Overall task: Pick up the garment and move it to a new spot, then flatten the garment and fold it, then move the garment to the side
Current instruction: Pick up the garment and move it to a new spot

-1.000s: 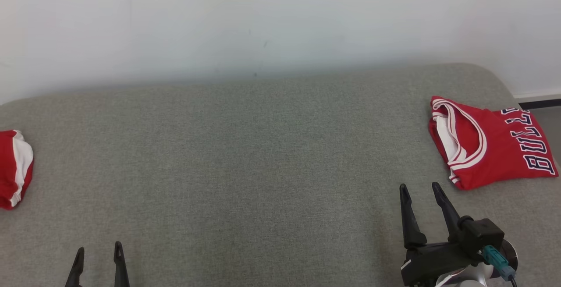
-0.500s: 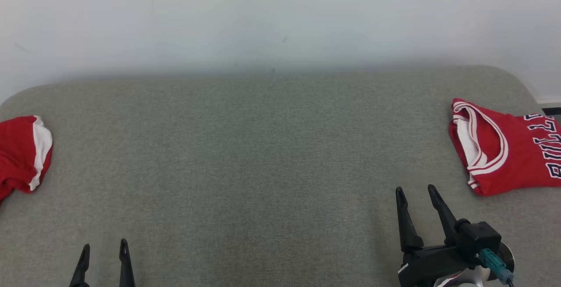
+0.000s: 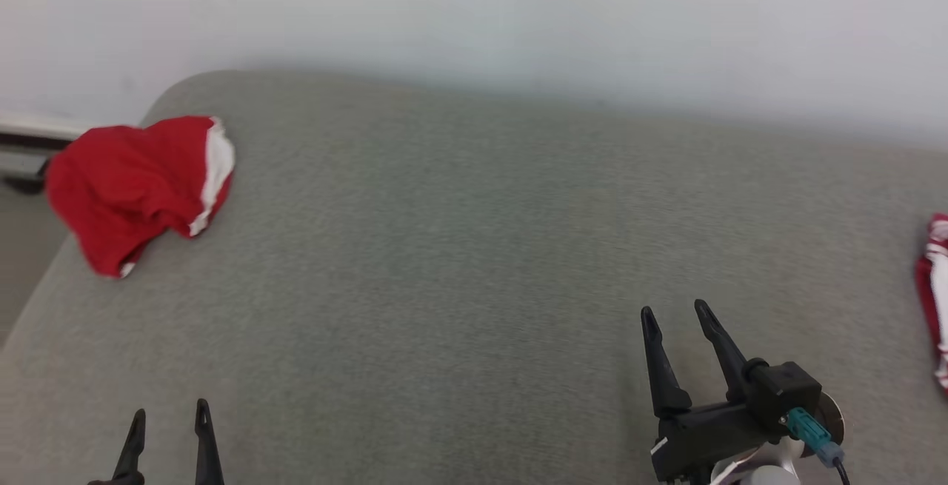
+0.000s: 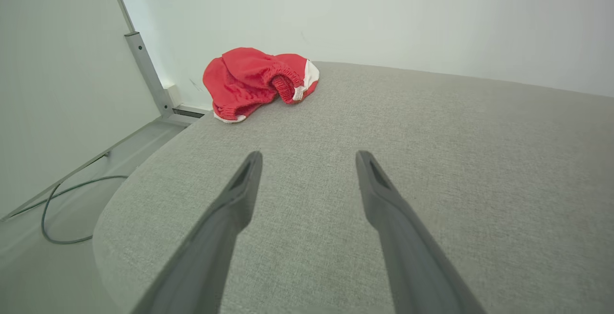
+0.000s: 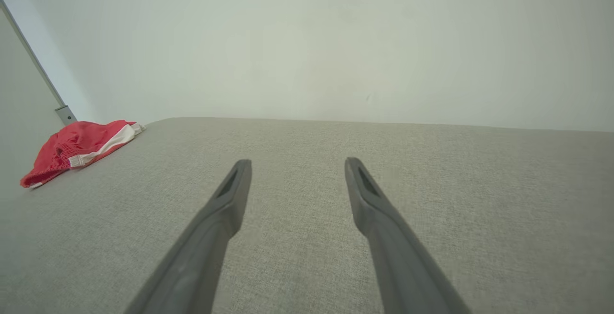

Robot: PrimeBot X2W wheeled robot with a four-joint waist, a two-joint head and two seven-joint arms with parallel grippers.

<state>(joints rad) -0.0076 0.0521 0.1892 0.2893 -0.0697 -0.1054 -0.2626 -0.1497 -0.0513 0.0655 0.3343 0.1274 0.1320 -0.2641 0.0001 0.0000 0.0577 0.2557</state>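
Head view showed the crumpled red shorts point(image 3: 137, 185) at the far left corner of the grey cushion point(image 3: 459, 263), their long axis slanting from the white stripe at upper right down to lower left. Left gripper point(image 3: 169, 411) and right gripper point(image 3: 674, 309) hovered over the near edge, well apart from the shorts, fingers spread wide and holding nothing.

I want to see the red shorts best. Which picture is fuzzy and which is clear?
Head view: the shorts look a bit soft and smeary. Left wrist view: sharp, the ribbed waistband shows. Right wrist view: clear, but they sit small at the left edge.
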